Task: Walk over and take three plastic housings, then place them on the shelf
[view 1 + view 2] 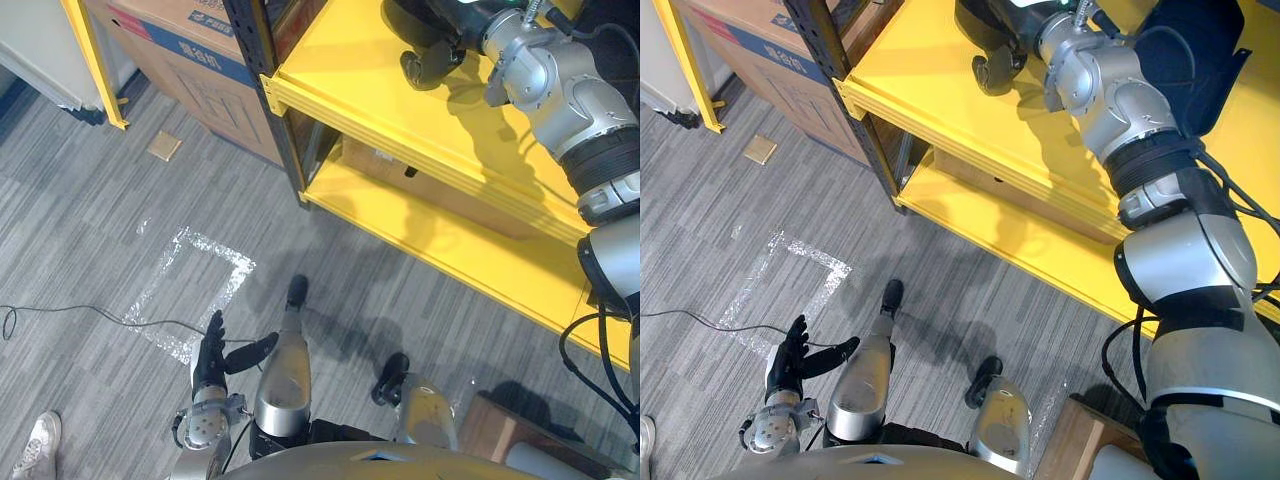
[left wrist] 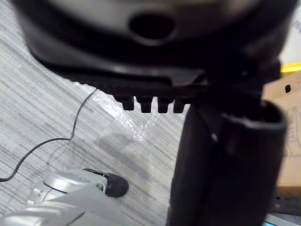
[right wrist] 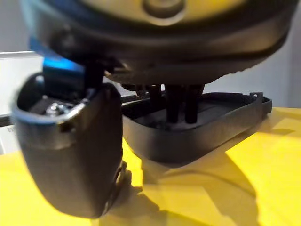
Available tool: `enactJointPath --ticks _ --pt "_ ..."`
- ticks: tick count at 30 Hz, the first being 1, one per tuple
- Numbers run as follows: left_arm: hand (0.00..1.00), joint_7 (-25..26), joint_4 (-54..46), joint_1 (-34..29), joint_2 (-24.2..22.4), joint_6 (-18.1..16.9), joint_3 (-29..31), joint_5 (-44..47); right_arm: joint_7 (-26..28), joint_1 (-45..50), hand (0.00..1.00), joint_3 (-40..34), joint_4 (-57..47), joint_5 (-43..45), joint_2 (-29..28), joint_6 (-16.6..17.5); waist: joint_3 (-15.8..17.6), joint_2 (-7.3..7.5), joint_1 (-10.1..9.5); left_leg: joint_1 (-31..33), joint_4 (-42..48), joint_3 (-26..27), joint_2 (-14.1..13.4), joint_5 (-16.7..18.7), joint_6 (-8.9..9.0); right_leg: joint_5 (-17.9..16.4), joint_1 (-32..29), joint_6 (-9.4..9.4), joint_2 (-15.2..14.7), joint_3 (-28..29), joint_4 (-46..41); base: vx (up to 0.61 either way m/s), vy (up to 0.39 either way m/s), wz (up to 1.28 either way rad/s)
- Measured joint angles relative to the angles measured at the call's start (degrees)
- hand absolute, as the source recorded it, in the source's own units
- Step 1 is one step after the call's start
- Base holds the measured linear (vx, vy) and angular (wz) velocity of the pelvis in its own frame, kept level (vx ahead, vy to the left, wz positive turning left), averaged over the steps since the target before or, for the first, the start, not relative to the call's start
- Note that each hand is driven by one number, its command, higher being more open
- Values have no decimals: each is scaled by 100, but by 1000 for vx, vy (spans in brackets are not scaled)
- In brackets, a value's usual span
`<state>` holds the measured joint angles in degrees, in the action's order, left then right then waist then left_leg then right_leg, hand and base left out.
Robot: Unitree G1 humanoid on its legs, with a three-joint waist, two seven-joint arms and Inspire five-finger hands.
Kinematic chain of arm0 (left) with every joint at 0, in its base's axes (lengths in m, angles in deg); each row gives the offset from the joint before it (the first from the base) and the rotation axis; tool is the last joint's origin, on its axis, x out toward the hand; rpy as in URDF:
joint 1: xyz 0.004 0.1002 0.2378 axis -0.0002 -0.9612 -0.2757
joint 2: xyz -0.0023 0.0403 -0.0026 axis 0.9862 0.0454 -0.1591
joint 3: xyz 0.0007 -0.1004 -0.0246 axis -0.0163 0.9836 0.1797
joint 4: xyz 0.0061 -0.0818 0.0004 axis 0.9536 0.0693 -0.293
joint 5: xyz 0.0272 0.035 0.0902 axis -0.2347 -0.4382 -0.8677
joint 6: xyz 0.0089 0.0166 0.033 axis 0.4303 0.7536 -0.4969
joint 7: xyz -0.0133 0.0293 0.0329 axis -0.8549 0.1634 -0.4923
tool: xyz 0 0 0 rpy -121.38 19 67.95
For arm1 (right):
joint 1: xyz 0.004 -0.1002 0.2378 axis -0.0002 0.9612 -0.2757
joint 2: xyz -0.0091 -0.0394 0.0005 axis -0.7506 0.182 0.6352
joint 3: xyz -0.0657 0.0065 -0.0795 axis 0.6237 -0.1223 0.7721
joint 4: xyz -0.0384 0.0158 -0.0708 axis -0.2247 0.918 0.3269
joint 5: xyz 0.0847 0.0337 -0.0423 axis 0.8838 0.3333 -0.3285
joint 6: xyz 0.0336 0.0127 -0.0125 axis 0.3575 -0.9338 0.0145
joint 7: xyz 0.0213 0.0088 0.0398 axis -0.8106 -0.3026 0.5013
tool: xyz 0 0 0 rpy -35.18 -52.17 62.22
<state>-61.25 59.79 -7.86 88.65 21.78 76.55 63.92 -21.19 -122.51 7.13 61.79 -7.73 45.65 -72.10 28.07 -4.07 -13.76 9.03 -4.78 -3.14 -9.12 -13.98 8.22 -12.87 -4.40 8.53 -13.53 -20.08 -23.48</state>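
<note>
The right hand [image 3: 70,155] is up at 1 o'clock in the head views, over the top board of the yellow shelf [image 1: 350,80]. It has let go of a black plastic shell [image 3: 197,136]. Its fingers [image 3: 174,106] go down inside the shell and its thumb sits outside the rim, but the hand is opening, free of the shell's wall. The shell is tilted, with its open side facing the hand. It is low down at the yellow board, and its shadow lies right under it. I cannot tell if its bottom touches the board.

The left hand [image 1: 210,352] hangs at 7 o'clock, above the grey carpet [image 1: 90,230]. Its fingers are straight and a little apart, and it holds nothing.

On the carpet at 8 o'clock, just past the left hand, there is a square made of shiny tape [image 1: 190,290]. Farther out at 8 o'clock, in the corner, is a person's white shoe [image 1: 35,445]. A small brown tile [image 1: 164,146] lies on the carpet at 10 o'clock. A big cardboard box [image 1: 190,60] stands at 11 o'clock, just beside the dark post [image 1: 265,90] of the shelf. A flat brown box [image 1: 430,185] lies on the low board of the shelf at 2 o'clock, under the top board
</note>
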Motion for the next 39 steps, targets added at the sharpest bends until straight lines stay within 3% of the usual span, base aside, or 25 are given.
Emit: enactJointPath --ticks 6,9,11,15,20,24,27,29,32,33,35,39 --pt "100 -174 52 2 -11 2 -21 -28 8 -1 100 -141 -243 38 0 117 -103 3 66 -319 -4 103 0 57 15 25 349 36 15 22 206 23 -18 -7" --pt "100 -234 236 0 -14 19 -38 -41 625 -1 100 -186 -568 270 -7 -37 -350 36 126 -357 -5 192 -31 94 18 105 413 56 76 87 398 41 -20 -12" --pt "100 -239 339 -3 -13 89 -22 -44 1175 137 100 -251 -732 307 -7 -210 -595 138 151 -411 -4 289 -62 95 18 197 499 64 128 154 605 71 -19 -17" --pt "100 -287 475 -9 -14 106 34 -59 1740 679 100 -346 -755 330 -7 -334 -874 358 218 -606 -8 431 -82 102 18 304 789 67 184 182 915 43 -17 -13" --pt "100 -344 857 -12 -97 117 273 -80 1715 1046 100 -362 -941 485 -5 -310 -1042 420 430 -758 -32 569 -194 239 36 449 952 59 319 295 1175 -19 -7 -17" --pt "100 -341 1088 -7 -135 68 503 -80 727 1181 100 -897 -1436 648 103 -96 -1178 460 560 -760 -31 701 -259 332 26 622 971 54 403 420 1437 -15 6 -17" --pt "100 -126 1095 -35 -138 -155 679 -77 -186 1996 100 -2094 -2954 1407 384 24 -1275 602 625 -816 -13 902 -250 327 37 743 988 73 398 568 1591 50 13 -25" --pt "100 157 1058 -24 -131 -295 923 -81 -764 3187 100 -3202 -4252 1942 482 162 -1390 756 767 -954 -8 1072 -219 332 33 783 1072 85 362 677 1676 71 5 -27" --pt "100 592 361 -26 -226 -454 1299 -83 -1463 5206 100 -4755 -5417 2322 171 569 -1656 827 1086 -974 -12 1168 -214 338 39 785 1025 88 354 784 1665 29 -6 -15" --pt "100 723 158 -12 -268 -488 1377 -100 -1599 5600 100 -5049 -5564 2317 -15 662 -1697 812 1157 -974 -14 1189 -219 343 43 784 1012 88 356 796 1669 -18 -8 -20" --pt "100 1184 -831 16 -471 -629 1686 -373 -2111 6931 100 -5954 -5909 2313 -914 1047 -1827 664 1437 -980 -34 1312 -247 397 56 777 915 84 373 930 1678 -80 3 -26" --pt "100 1716 -2692 4 -646 -657 1935 -1027 -2403 8721 100 -6515 -5920 2631 -2283 1387 -1977 312 1810 -1058 -35 1567 -263 565 89 808 816 60 375 1176 1718 -57 17 -33"
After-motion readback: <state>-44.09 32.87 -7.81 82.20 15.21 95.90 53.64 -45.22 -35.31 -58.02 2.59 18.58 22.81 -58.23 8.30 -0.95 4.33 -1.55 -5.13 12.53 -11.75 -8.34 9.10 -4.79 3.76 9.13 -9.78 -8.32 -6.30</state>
